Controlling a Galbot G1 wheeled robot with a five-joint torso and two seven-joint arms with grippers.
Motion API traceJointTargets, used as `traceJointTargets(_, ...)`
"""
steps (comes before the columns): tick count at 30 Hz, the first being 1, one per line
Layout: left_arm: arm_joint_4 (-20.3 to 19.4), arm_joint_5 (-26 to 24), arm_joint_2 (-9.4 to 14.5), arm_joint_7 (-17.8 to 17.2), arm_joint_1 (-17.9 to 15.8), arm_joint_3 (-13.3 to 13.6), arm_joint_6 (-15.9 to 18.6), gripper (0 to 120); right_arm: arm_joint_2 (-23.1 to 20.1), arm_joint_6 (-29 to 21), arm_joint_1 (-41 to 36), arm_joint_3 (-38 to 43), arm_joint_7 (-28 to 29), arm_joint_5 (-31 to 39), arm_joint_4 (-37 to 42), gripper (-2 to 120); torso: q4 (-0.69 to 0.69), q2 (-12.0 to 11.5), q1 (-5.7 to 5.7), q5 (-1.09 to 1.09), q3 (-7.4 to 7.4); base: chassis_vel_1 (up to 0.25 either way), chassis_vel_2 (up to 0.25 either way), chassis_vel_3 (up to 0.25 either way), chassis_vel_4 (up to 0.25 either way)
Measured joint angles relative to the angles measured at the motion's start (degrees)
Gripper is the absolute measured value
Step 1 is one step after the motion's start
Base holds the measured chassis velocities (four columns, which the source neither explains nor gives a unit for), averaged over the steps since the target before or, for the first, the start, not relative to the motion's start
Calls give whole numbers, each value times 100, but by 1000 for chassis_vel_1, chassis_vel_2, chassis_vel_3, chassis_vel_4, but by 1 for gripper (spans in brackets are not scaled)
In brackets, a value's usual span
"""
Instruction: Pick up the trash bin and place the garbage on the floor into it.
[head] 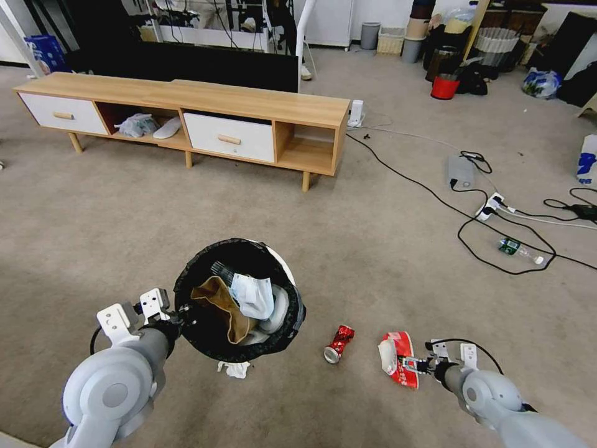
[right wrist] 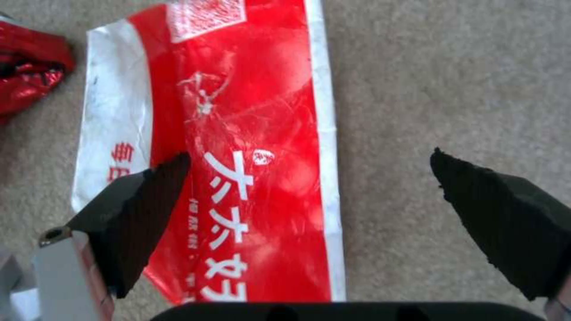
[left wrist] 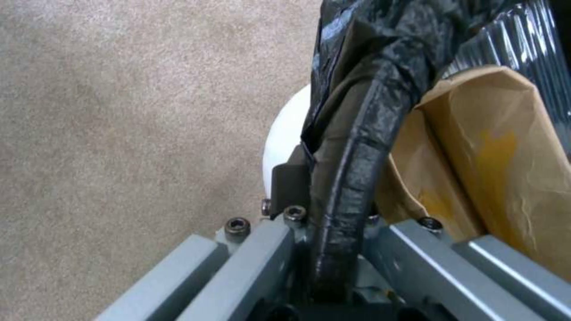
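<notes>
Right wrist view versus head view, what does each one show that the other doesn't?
Right wrist view alone: white lettering printed on the red-and-white snack wrapper, seen between the open right gripper fingers.

Head view alone: the left gripper clamped on the rim of the small white bin lined with a black bag, a green-labelled plastic bottle and the long wooden cabinet.

Both: wrapper, right gripper, crushed red can and beige carpet.

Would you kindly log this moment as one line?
left tool: shut on trash bin rim | right tool: open over snack wrapper | can: on floor
</notes>
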Motion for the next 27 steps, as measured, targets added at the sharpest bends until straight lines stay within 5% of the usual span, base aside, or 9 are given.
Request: traceJointTargets(27, -84, 19, -19, 4, 104, -115, 0, 0, 44, 12, 35, -93, 142, 133, 198, 100, 0, 0, 0, 1, 0, 0, 0, 0, 0)
